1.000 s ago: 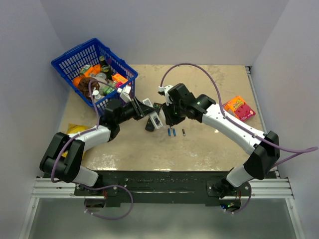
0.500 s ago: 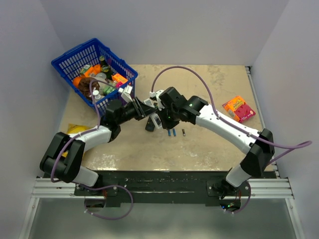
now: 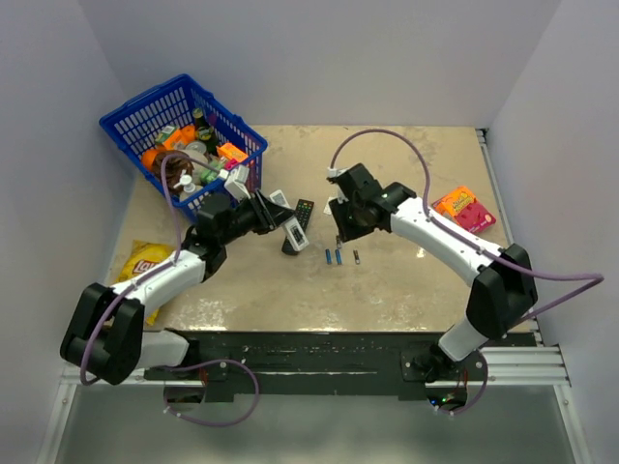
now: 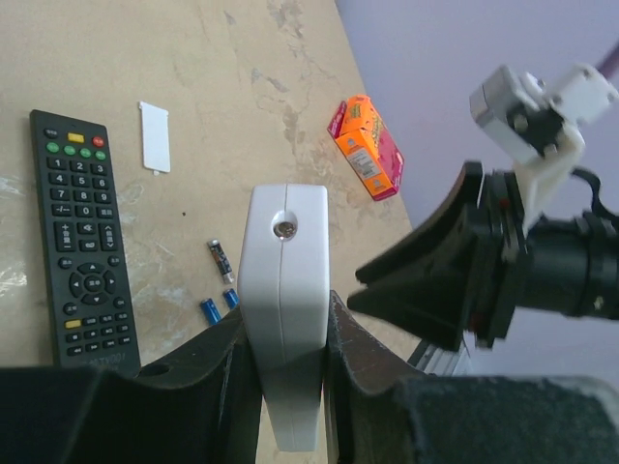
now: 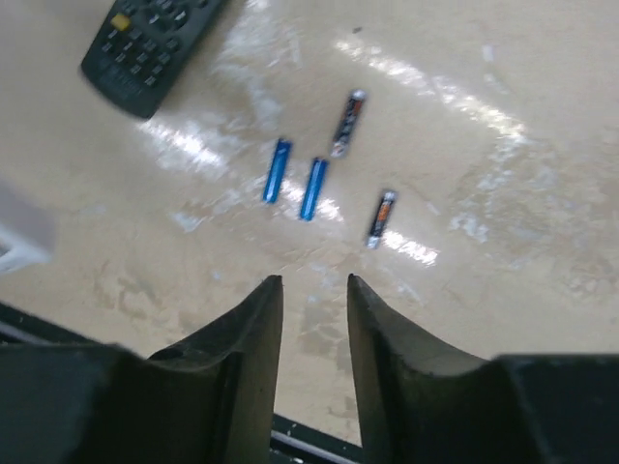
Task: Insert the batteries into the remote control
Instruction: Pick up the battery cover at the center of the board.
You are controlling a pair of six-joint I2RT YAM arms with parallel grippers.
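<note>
Since half a second ago, the right arm has swung back from the slim white plastic remote control [image 4: 283, 309]. Its fingers [image 5: 247, 338] now hang clear of the remote, above the beige mottled worktop [image 3: 406, 280]. We see only a narrow gap between them and, as far as the blurred view shows, nothing in it. Just ahead of their tips lie the batteries: two thin blue cells [image 5: 277, 170] and two dark grey-brown cells [image 5: 381, 217]. The left fingers [image 4: 213, 387] are clamped on the remote control's edges, holding it off the worktop. A long black button-covered remote [image 4: 82, 237] lies beyond them, rightward.
</note>
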